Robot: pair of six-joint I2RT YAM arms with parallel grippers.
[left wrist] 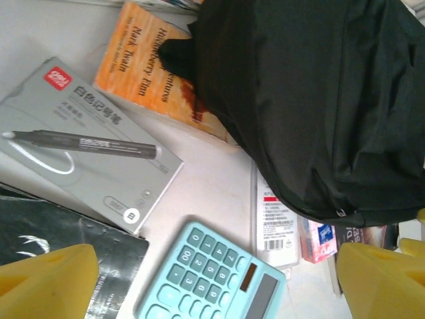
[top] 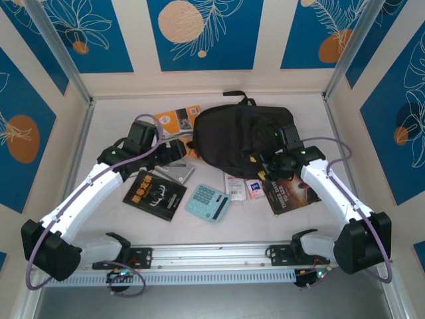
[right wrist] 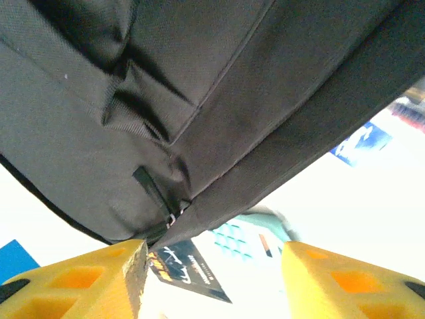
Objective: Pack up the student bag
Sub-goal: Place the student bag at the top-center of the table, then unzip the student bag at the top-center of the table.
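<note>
The student bag (top: pixel 242 136) is a large black backpack lying at the back middle of the table. In the right wrist view the student bag (right wrist: pixel 199 100) hangs close over my right gripper (right wrist: pixel 212 279), which is open; its zipper pull (right wrist: pixel 174 216) sits just above the left yellow finger (right wrist: pixel 73 282) and nothing lies between the fingers. My right gripper (top: pixel 271 161) is at the bag's front right corner. My left gripper (top: pixel 178 149) is open at the bag's left side. Seen from the left wrist, the left gripper (left wrist: pixel 216 286) hovers above a light blue calculator (left wrist: pixel 212 276), with the student bag (left wrist: pixel 312 100) at upper right.
An orange book (top: pixel 178 119) lies partly under the bag's left edge. In front are a grey marker box (top: pixel 176 171), a black-covered book (top: pixel 154 194), the calculator (top: pixel 207 202), a white packet (top: pixel 234 184), a pink packet (top: pixel 254 189) and a dark book (top: pixel 292 193).
</note>
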